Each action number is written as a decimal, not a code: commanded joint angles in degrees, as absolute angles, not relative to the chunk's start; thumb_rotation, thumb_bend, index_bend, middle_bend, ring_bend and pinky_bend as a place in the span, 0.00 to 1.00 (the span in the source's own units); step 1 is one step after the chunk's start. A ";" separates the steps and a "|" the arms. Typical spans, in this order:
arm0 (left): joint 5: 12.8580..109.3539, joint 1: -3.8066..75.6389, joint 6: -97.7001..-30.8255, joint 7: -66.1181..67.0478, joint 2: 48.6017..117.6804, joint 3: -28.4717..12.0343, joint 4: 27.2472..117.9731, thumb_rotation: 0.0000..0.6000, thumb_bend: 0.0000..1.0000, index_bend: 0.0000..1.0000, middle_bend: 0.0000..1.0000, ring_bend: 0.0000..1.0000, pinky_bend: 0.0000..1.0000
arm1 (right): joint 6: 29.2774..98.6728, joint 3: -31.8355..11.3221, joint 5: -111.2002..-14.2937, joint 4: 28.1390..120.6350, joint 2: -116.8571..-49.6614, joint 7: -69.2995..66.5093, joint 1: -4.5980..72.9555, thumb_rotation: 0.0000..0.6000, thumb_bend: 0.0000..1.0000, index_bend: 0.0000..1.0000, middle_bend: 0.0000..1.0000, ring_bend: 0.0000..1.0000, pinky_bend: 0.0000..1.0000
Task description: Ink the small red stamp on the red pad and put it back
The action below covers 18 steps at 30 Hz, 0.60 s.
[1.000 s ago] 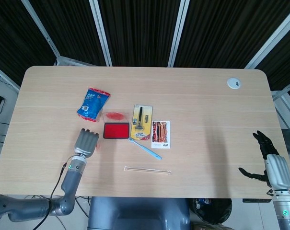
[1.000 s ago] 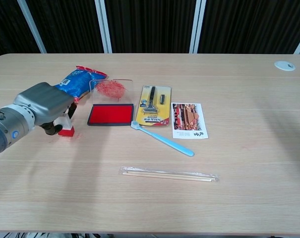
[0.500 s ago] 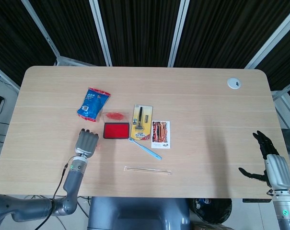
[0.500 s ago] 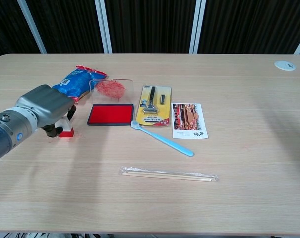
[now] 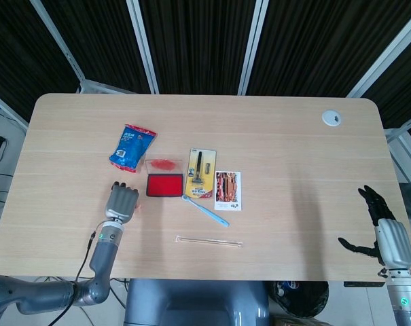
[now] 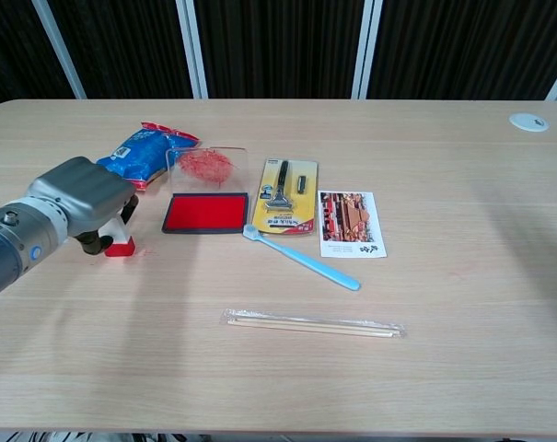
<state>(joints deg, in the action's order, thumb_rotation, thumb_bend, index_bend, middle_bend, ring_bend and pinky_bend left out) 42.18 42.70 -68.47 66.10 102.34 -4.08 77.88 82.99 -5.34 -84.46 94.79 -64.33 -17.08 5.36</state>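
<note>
The small red stamp (image 6: 121, 243) has a white top and a red base, and its base is at the table surface left of the red ink pad (image 6: 205, 213). My left hand (image 6: 81, 197) is curled over the stamp and grips its top. From the head view the left hand (image 5: 122, 202) covers the stamp. The ink pad (image 5: 164, 185) lies open, its clear lid (image 6: 204, 166) standing up behind it with red smears. My right hand (image 5: 384, 234) hangs past the table's right front corner, fingers spread and holding nothing.
A blue snack packet (image 6: 145, 151) lies behind the left hand. Right of the pad are a yellow razor pack (image 6: 287, 195), a blue toothbrush (image 6: 303, 258) and a picture card (image 6: 351, 223). A wrapped stick pack (image 6: 313, 323) lies near the front. A cable grommet (image 5: 332, 118) sits far right.
The left hand's fingers have loosened a little over the stamp, and hand and stamp have shifted slightly left. The right hand has not moved.
</note>
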 commanded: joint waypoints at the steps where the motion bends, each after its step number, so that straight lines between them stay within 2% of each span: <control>1: 42.13 42.69 -68.50 66.18 102.33 -4.12 77.91 1.00 0.22 0.41 0.42 0.28 0.34 | 82.97 -5.35 -84.40 94.80 -64.33 -17.14 5.36 1.00 0.17 0.00 0.00 0.00 0.19; 10: 41.50 42.58 -68.70 66.82 102.16 -4.21 78.30 1.00 0.15 0.29 0.28 0.22 0.28 | 83.06 -5.35 -84.52 94.78 -64.31 -17.18 5.35 1.00 0.17 0.00 0.00 0.00 0.19; 18: 42.46 42.07 -70.36 65.48 99.86 -5.11 81.87 1.00 0.15 0.18 0.15 0.15 0.21 | 83.04 -5.32 -84.54 94.78 -64.29 -17.18 5.35 1.00 0.17 0.00 0.00 0.00 0.19</control>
<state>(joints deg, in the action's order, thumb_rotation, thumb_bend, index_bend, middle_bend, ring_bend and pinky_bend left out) 41.88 42.28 -69.75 66.18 100.78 -4.74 80.62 83.04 -5.32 -84.54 94.78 -64.29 -17.18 5.35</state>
